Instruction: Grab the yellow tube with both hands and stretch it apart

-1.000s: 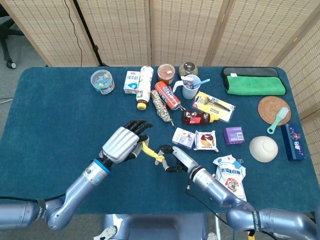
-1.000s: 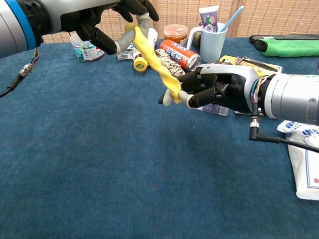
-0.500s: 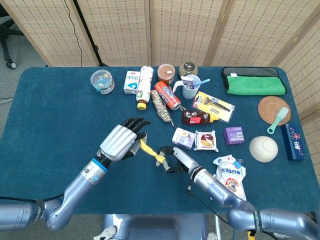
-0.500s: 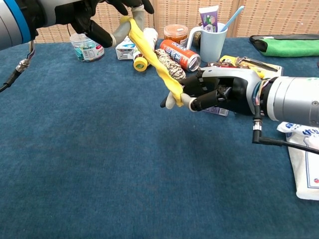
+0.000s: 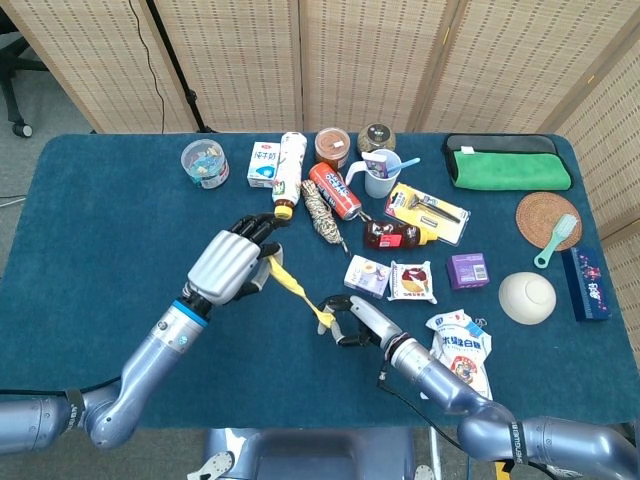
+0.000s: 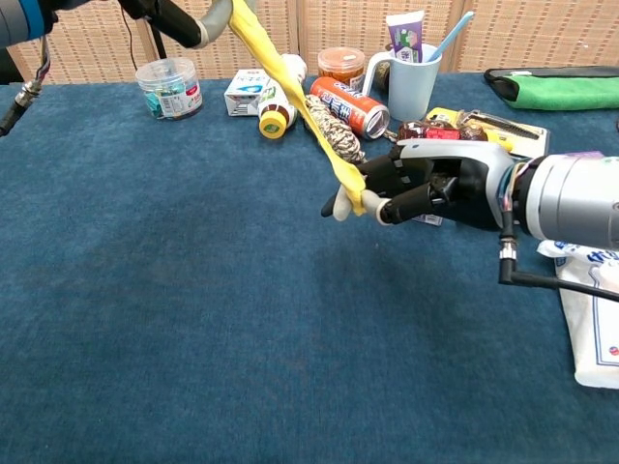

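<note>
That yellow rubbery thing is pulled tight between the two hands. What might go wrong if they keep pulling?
The right hand pinches only the tip of the yellow tube, so it may slip out and snap back toward the left hand. The taut tube passes on the near side of the rope bundle and red can; a recoil might knock them.

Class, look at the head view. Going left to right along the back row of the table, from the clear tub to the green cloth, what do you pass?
clear tub → small carton → white bottle → brown-lidded jar → dark jar → green cloth
</note>
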Robot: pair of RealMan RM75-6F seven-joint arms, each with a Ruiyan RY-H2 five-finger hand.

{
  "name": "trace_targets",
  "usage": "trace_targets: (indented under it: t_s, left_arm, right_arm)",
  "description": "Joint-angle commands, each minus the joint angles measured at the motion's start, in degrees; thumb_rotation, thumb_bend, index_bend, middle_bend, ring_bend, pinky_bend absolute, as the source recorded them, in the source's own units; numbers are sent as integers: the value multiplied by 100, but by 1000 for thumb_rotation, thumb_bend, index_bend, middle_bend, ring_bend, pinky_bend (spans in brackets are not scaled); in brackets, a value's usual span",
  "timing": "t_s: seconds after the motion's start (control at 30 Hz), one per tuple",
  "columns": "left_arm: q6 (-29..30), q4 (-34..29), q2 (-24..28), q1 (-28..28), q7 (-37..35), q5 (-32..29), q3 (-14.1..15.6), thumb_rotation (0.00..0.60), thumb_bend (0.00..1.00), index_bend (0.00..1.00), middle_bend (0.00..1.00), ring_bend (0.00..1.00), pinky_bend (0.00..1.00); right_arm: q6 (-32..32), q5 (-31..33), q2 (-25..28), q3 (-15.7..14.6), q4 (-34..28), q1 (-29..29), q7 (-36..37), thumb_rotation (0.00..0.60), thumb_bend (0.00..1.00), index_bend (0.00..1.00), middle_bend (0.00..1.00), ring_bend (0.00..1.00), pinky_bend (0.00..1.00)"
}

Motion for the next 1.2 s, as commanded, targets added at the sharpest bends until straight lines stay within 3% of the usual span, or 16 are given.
trace_targets:
  t_s: [0.03, 0.63, 1.2]
  left_arm:
    - [37, 18, 83, 24, -71, -44, -68, 600, 639, 694, 191, 114, 156]
    - [277, 120, 878, 400, -589, -221, -321, 600, 638, 694, 191, 114, 156]
    - [188, 624, 1129, 638, -728, -357, -152, 600, 639, 694, 191, 114, 153]
  right_arm:
    - [-4, -24, 27, -23, -3, -25, 15, 600, 704, 655, 300, 128, 0]
    - [109, -308, 276, -193, -25, -354, 328, 600, 704, 654, 300, 128, 0]
    - [201, -590, 446, -247, -2, -531, 695, 600, 706, 651, 300, 128, 0]
